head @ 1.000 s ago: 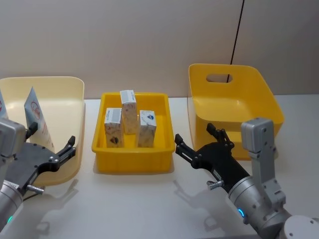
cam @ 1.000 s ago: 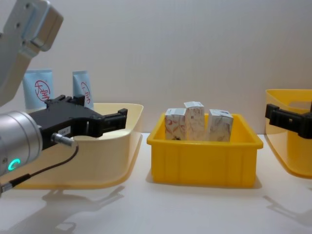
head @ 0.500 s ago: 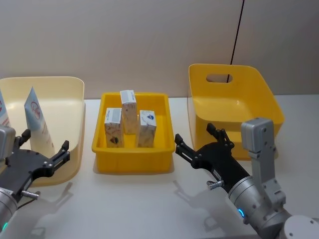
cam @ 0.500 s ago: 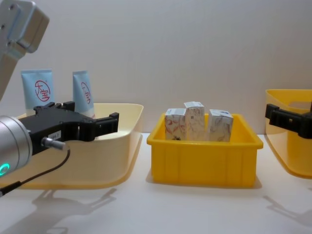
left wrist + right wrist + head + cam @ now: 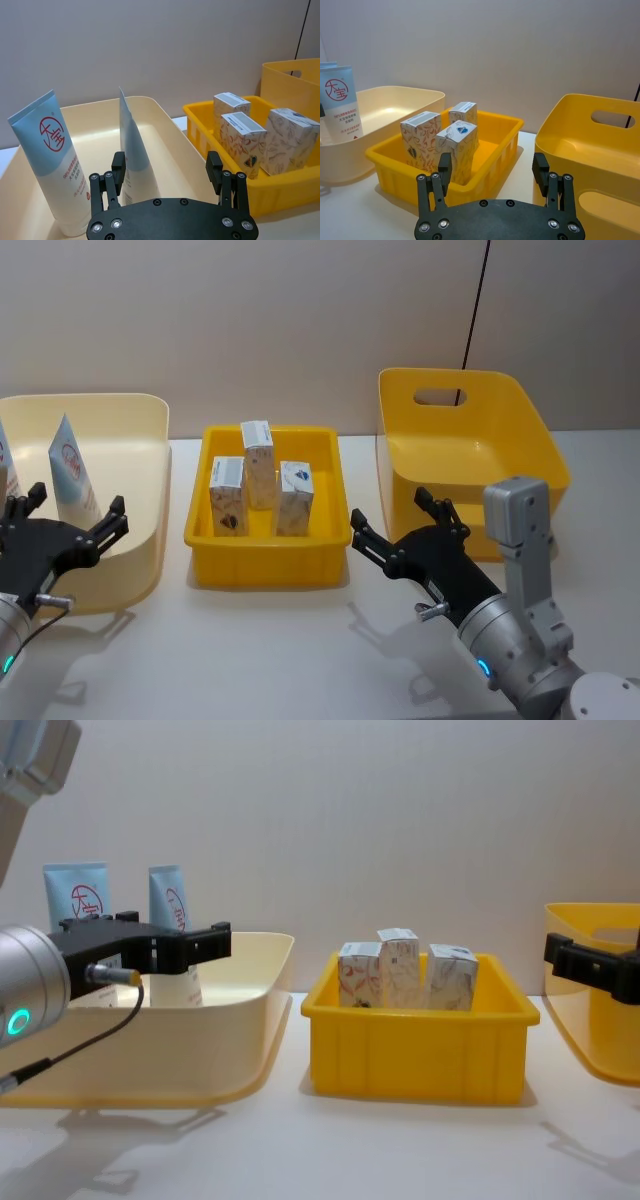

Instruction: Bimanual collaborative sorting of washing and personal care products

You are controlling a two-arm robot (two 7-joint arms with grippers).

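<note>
While spread and empty, the left hand (image 5: 78,498) at lower left faces two tubes (image 5: 70,470) standing in the cream bin (image 5: 150,410); the right hand (image 5: 388,508), also spread, hovers lower right. Cartons (image 5: 259,465) stand in the middle yellow bin (image 5: 268,543). The tubes are probably light and squashy: pinch mid-body gently.

Left gripper (image 5: 77,502) swinging left and up, now over the cream bin (image 5: 100,398), drawn close to the squeeze tubes (image 5: 72,465)

White table (image 5: 260,640): cream bin (image 5: 150,455) left, yellow tray (image 5: 268,565) ctr, handled yellow bin (image 5: 490,430) right.
</note>
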